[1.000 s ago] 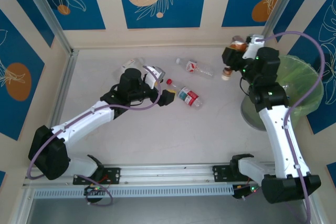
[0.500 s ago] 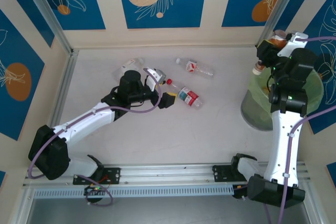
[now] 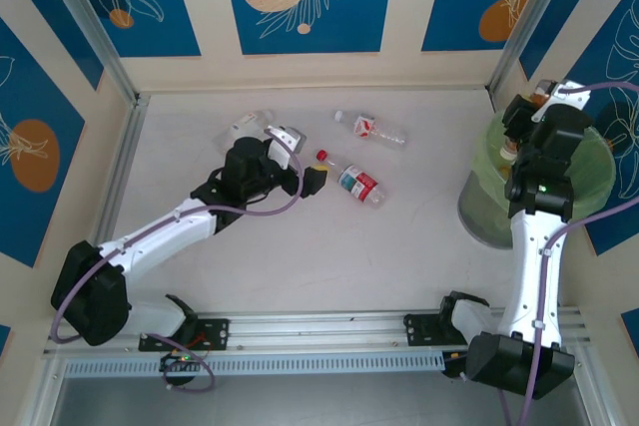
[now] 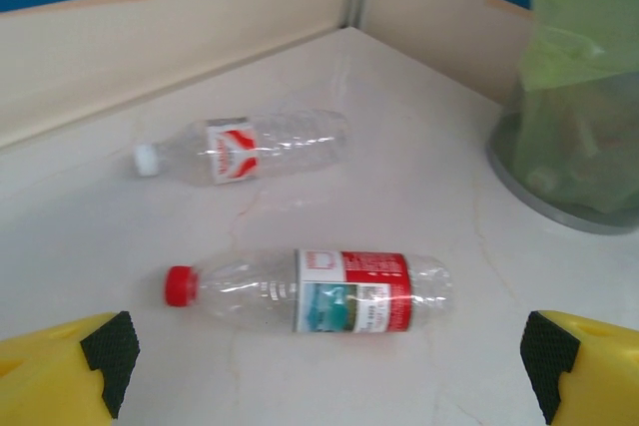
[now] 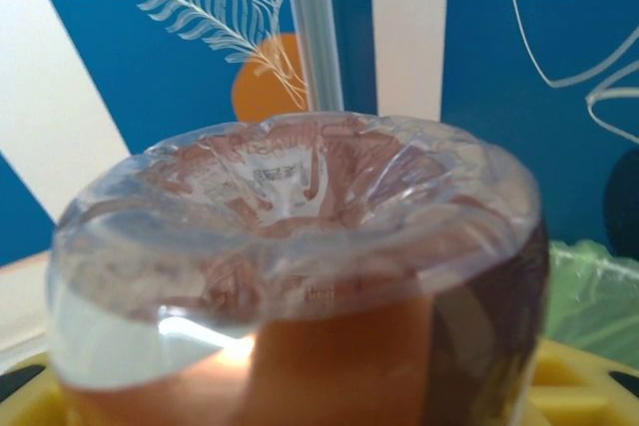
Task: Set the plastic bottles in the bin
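On the white table, the left tool is spread well left of the bin, near 2 lying bottles, the red-capped bottle and the white-capped bottle. Above the bin, a brown-labelled bottle is pinched by the right tool.

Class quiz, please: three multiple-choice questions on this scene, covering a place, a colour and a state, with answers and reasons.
1. The brown-labelled bottle in the right jaws is: A over the table's middle; B over the bin; C on the table.
2. The cap of the bottle nearest the left jaws is: A green; B blue; C red.
3. The left jaws are: A open; B shut on a bottle; C shut empty.
Answers: B, the top view shows it above the bin's rim; C, its cap shows red; A, the fingers stand wide apart.
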